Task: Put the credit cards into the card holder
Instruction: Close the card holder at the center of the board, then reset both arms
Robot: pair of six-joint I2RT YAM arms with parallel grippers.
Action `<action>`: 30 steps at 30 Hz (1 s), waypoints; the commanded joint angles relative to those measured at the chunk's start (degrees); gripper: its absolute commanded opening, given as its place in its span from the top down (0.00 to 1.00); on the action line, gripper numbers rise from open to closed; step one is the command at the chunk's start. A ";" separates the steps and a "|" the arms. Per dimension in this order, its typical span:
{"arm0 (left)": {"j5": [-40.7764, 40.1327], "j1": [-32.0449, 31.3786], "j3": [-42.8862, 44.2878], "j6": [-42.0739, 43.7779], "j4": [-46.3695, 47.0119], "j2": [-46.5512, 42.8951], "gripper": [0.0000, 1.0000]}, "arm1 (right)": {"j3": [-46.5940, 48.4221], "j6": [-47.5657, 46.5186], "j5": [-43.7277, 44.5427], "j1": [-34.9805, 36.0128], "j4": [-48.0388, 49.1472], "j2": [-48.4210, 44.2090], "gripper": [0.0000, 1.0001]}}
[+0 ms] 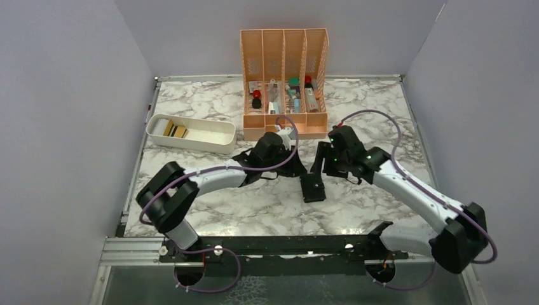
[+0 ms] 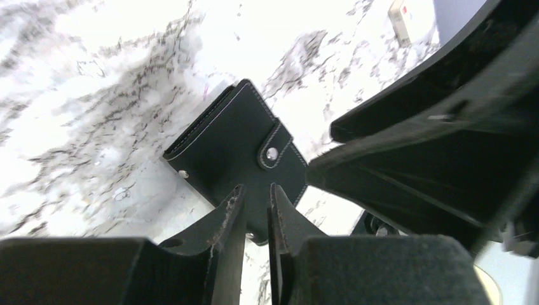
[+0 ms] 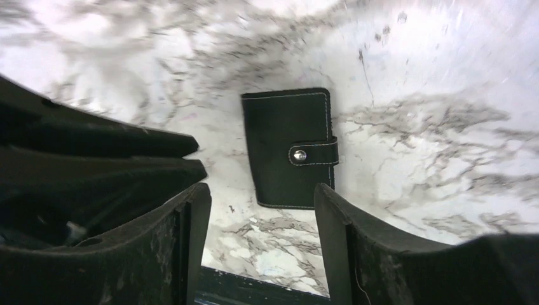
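My left pincer (image 2: 256,190) is nearly closed and empty. My right pincer (image 3: 260,190) gapes wide, empty, over the closed black stitched folding card holder (image 3: 283,136), which lies flat on the white marbled table (image 3: 413,127).

Black card holder (image 3: 289,127) with pale stitching lies on a white, grey-veined marble desk (image 1: 254,203). Orange organiser (image 1: 284,44); white tray (image 1: 191,143) with gold credit cards (image 1: 175,130).

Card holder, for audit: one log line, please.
card holder closed, clasped; credit cards in white tray; left end effector nearly shut; right end effector open
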 commanded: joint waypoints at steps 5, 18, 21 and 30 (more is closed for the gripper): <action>-14.14 0.23 5.74 7.96 -16.66 -19.18 0.56 | -0.05 -2.11 2.98 0.41 -0.13 -19.21 0.01; -22.32 0.20 -1.99 7.65 -25.55 -41.93 0.01 | -1.54 2.15 6.88 0.41 -2.47 -33.03 0.00; -23.05 0.18 -4.35 7.29 -25.85 -46.12 0.01 | -2.19 2.26 5.55 0.41 -2.25 -34.29 0.00; -23.86 0.25 -9.02 5.75 -26.42 -51.45 0.01 | -0.81 1.20 5.59 0.41 -3.01 -36.36 0.00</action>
